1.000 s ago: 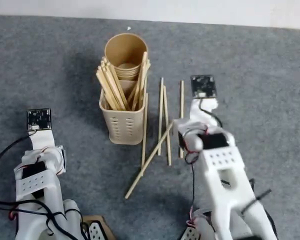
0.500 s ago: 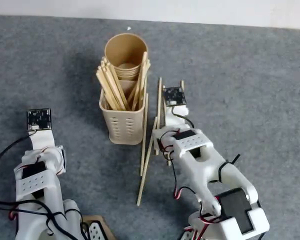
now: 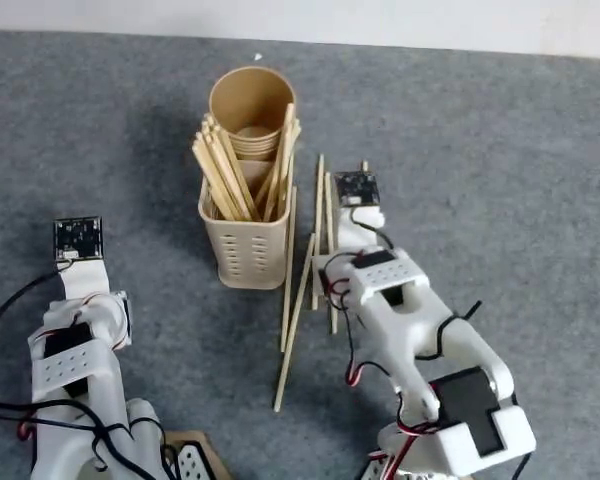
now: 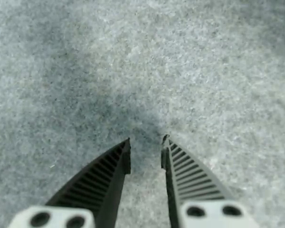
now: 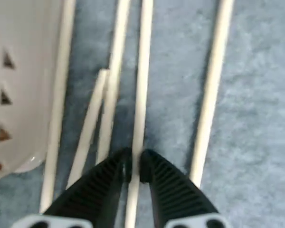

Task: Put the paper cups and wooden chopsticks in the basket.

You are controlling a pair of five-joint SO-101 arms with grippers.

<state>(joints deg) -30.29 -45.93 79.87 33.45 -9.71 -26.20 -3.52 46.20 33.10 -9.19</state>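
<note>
A beige perforated basket (image 3: 244,248) stands on the grey carpet with stacked paper cups (image 3: 252,102) and several wooden chopsticks (image 3: 225,175) in it. More loose chopsticks (image 3: 298,300) lie on the carpet just right of it. My right arm (image 3: 385,285) hangs over them. In the right wrist view my right gripper (image 5: 135,165) is shut on one chopstick (image 5: 142,71), down at the carpet. Others (image 5: 211,90) lie beside it, and the basket wall (image 5: 14,95) is close by. My left gripper (image 4: 146,152) stands open over bare carpet, left of the basket.
My left arm (image 3: 78,330) sits at the front left, well apart from the basket. Grey carpet (image 3: 520,150) spreads to the right and behind. A pale wall strip (image 3: 430,20) runs along the far edge.
My right arm has swung left and lowered over the loose chopsticks. The long slanted chopstick has turned more upright and slid toward the basket. The left arm has kept still.
</note>
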